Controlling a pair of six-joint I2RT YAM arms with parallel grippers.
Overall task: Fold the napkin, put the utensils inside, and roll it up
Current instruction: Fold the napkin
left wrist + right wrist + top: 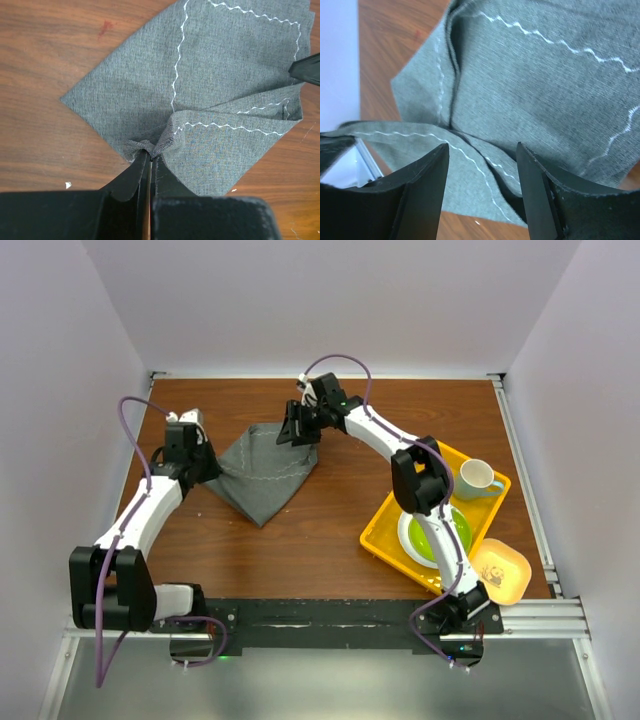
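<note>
Top view: the napkin [265,478] lies on the table [330,530], left of centre. It is partly doubled over, with one corner pointing toward the near edge.
Done so far: the left wrist view shows one flap turned back over the cloth, its stitched edge on top. I judge the fold begun but not squared up.
To do: finish the fold, lay the utensils inside, then roll.
Utensils: I cannot make any out. The tray [385,528] at the right is partly hidden by the right arm.
Left gripper [149,156]: closed tight on a bunched bit of the napkin's left corner, raised above the table.
Right gripper [481,150]: jaws apart, nothing clamped. The folded, stitched edge runs under and between the fingers.
Napkin to tools: it spans the gap between the two grippers, pinched at its left corner, with the right gripper over its far right corner.
Risk: the flap looks loose and could slip.
</note>
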